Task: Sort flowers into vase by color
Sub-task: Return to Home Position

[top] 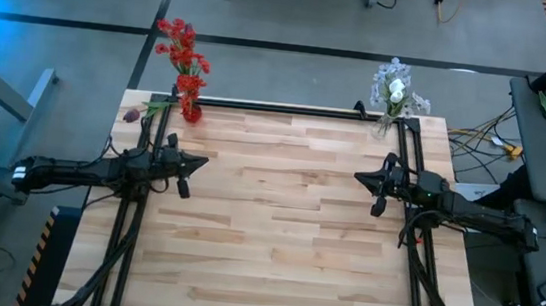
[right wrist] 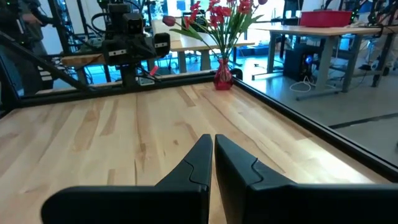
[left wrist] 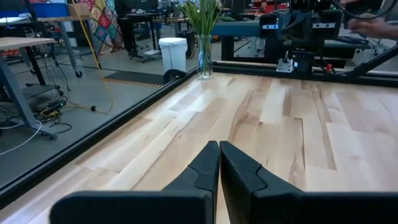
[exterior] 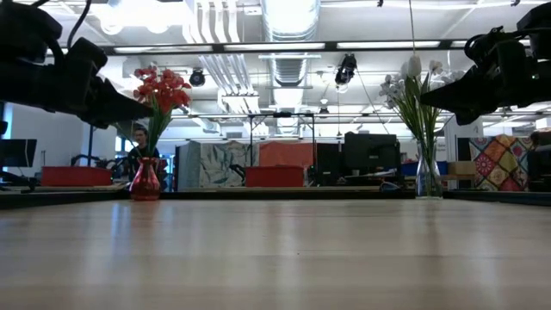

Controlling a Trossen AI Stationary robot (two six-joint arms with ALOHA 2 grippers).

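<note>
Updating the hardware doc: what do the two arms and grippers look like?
Both arms are black, slim and jointed. The left gripper and right gripper match: two matte black fingers each, broad at the base, tapering to wedge tips. A black cable loops beside the right arm; the left arm has a pale band near its base. No legible markings.

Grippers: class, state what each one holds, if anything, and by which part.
Nothing is held. The left gripper and the right gripper are both empty, jaws shut, over the table.
</note>
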